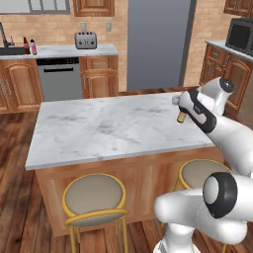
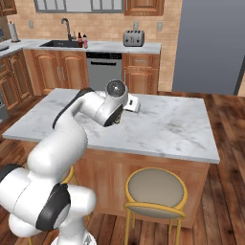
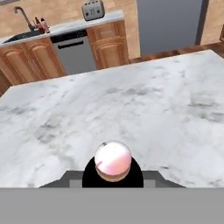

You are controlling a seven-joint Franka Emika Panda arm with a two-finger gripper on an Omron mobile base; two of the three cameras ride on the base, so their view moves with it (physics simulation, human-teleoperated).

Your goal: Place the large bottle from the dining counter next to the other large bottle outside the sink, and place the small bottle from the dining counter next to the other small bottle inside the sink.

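My gripper [image 1: 182, 111] hangs over the right end of the dining counter [image 1: 108, 129], shut on a bottle [image 1: 181, 117] whose tan end sticks out below the hand. The hand view looks at this bottle [image 3: 113, 160] end-on, a round pink and white shape between dark fingers; I cannot tell whether it is the large or the small one. Far off, a dark bottle [image 1: 26, 45] and a pinkish bottle [image 1: 33, 47] stand side by side on the back counter just right of the sink [image 1: 12, 50].
A toaster [image 1: 85, 40] sits on the back counter just right of the dishwasher [image 1: 59, 78]. Two round stools [image 1: 94, 197] stand at the near side of the dining counter. A grey fridge [image 1: 158, 42] is behind, and a microwave [image 1: 240, 33] at the right.
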